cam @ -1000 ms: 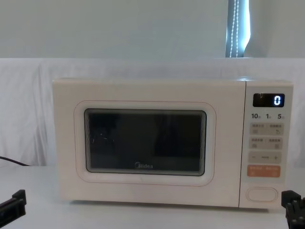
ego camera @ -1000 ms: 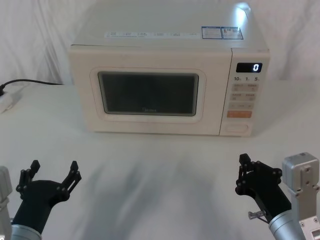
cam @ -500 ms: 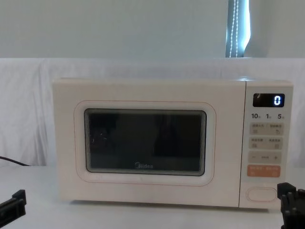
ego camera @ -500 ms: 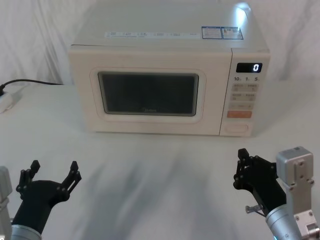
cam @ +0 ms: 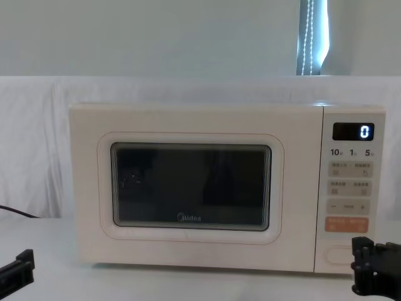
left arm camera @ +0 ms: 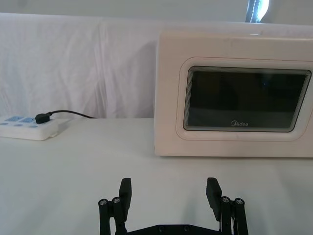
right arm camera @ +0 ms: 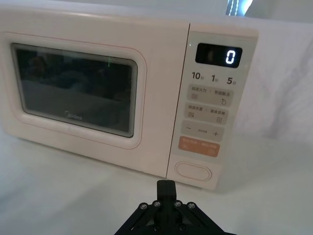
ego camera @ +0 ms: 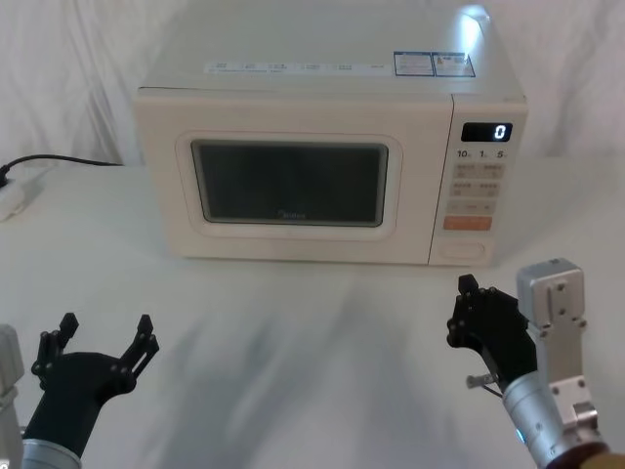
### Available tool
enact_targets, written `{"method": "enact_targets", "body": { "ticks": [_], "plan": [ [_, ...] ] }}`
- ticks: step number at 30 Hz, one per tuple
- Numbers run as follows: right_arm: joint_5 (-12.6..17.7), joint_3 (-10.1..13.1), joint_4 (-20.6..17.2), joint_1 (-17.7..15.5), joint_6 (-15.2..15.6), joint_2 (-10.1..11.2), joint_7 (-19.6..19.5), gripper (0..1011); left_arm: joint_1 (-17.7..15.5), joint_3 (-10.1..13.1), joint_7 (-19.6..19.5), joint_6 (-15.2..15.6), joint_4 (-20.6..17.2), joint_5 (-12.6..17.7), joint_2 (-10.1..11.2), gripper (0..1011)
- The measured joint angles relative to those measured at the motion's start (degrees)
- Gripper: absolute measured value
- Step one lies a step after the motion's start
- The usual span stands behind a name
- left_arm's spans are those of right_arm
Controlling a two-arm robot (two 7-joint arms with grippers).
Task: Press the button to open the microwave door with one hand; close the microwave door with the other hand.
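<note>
Since the earlier frames the right end effector (ego camera: 467, 311) has crept forward and inward over the white surface (ego camera: 312, 342), from near the right edge toward the lower right corner of the microwave (ego camera: 322, 156); the left end effector (ego camera: 105, 337) has kept its place. In the chest view the right end effector (cam: 369, 269) now overlaps the right end of the button (cam: 337, 254), though it is not clear whether they touch. In the head view it sits just in front of and below the button (ego camera: 459, 251), with bare surface between them. Its fingers are drawn together into a single black tip, which the right wrist view (right arm camera: 166, 188) shows lined up just under the button (right arm camera: 194, 170).

The left end effector rests low near the front left of the surface with its two fingers spread wide apart, holding nothing, well apart from the microwave. The left wrist view shows both black fingers (left arm camera: 125, 191) standing open with the microwave door (left arm camera: 244, 100) beyond them.

The microwave door (ego camera: 290, 183) is closed flush with the cream body, its dark window marked "Midea". The display (ego camera: 486, 132) reads a lit "0", and an orange key (ego camera: 466, 223) sits just above the button. A power strip (left arm camera: 27, 127) with a black cable lies on the surface, left of the microwave.
</note>
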Motion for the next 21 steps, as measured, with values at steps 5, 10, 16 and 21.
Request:
{"method": "enact_targets", "body": {
  "ticks": [5, 10, 16, 21],
  "plan": [
    [-0.88, 0.46, 3.19, 2.59, 0.14, -1.63, 0.05, 0, 0.00, 0.00, 0.00, 0.00, 0.00, 0.00, 0.00, 1001],
    [-2.09, 0.90, 6.57, 5.25, 0.23, -2.92, 0.13, 0, 0.00, 0.00, 0.00, 0.00, 0.00, 0.00, 0.00, 1001],
    [-2.99, 1.69, 9.67, 7.73, 0.96, -4.24, 0.15, 0, 0.00, 0.00, 0.00, 0.00, 0.00, 0.00, 0.00, 1001],
    [-3.87, 2.54, 12.21, 9.66, 2.11, -5.55, -0.27, 0, 0.00, 0.00, 0.00, 0.00, 0.00, 0.00, 0.00, 1001]
  ]
}}
